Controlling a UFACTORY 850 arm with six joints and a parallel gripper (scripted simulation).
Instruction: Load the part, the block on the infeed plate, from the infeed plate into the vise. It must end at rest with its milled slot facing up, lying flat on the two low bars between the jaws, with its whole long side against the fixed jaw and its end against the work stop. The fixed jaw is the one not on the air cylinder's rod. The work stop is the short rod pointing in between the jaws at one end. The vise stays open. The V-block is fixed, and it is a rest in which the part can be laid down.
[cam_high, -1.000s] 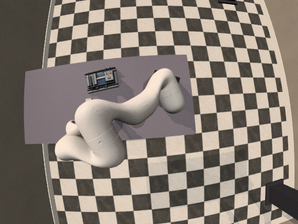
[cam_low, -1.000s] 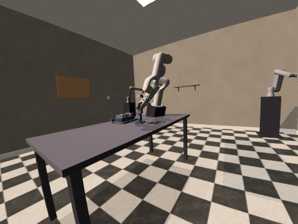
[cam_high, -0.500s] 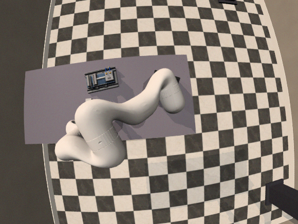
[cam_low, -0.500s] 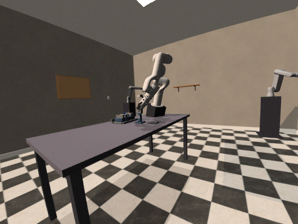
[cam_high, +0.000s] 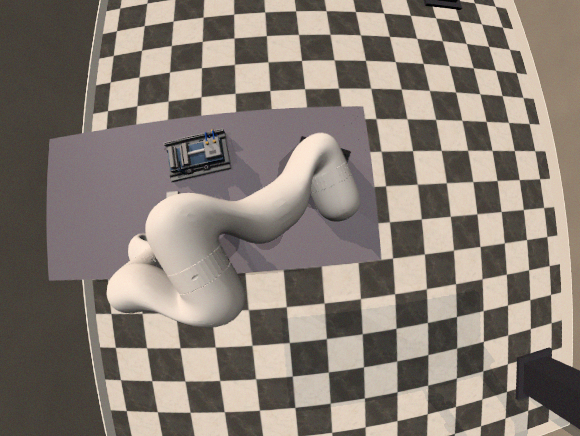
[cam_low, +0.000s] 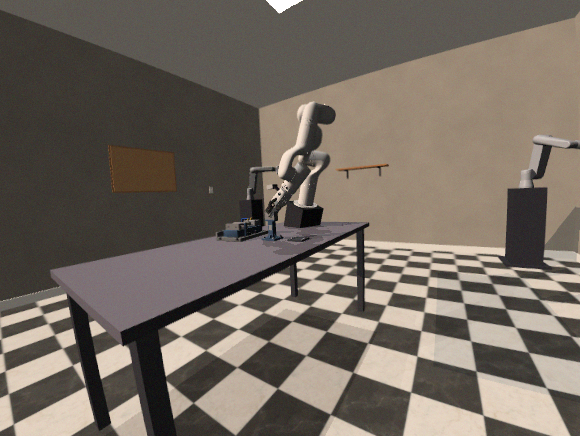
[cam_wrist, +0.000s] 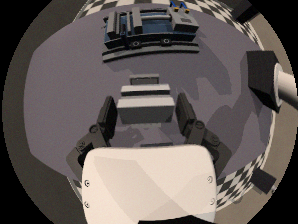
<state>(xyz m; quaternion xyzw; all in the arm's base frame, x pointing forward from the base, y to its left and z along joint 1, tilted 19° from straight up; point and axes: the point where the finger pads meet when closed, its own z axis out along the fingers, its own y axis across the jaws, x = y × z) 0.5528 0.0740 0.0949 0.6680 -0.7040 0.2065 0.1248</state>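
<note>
The part (cam_wrist: 145, 104) is a grey, stepped-looking block resting in the V-block (cam_low: 271, 234) on the counter (cam_low: 200, 265). The end effector (cam_wrist: 147, 123) is released, its fingers spread either side of the part; the vise (cam_wrist: 149, 28) lies at 12 o'clock.

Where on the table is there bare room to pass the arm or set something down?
Bare: the table's long stretch from the vise to the near end, and a strip between the vise and the open gripper. Crowded: around the V-block, infeed plate and arm base.
</note>
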